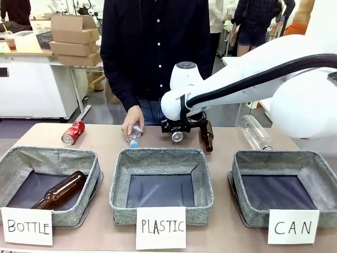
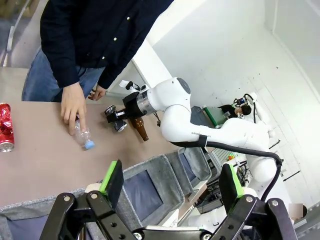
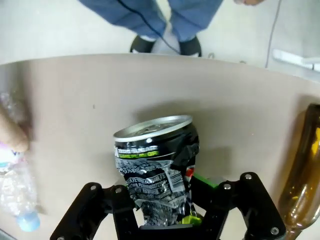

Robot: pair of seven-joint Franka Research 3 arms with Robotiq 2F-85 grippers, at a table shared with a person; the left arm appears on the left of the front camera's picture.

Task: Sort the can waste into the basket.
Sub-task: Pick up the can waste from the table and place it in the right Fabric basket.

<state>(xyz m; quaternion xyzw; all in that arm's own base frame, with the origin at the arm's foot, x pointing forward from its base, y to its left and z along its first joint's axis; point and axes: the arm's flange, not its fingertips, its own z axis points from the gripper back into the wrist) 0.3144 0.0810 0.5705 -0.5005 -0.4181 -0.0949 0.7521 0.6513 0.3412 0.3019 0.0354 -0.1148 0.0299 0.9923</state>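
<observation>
My right gripper [image 1: 178,128] reaches across to the table's far middle and is shut on the black and silver can [image 1: 177,136], a crumpled can gripped between the pads in the right wrist view [image 3: 155,165]. The red can [image 1: 72,132] lies on its side at the far left, also seen at the left edge of the left wrist view [image 2: 5,127]. The CAN basket [image 1: 276,156] stands at the front right, holding nothing. My left gripper [image 2: 171,182] hangs open above the near baskets, nothing between its fingers.
A person's hand [image 1: 131,118] rests on a small clear bottle [image 1: 135,136] beside my right gripper. A brown bottle [image 1: 207,136] lies just right of it, and a clear bottle [image 1: 255,133] lies farther right. The BOTTLE basket [image 1: 50,154] holds a brown bottle; the PLASTIC basket [image 1: 160,154] is in the middle.
</observation>
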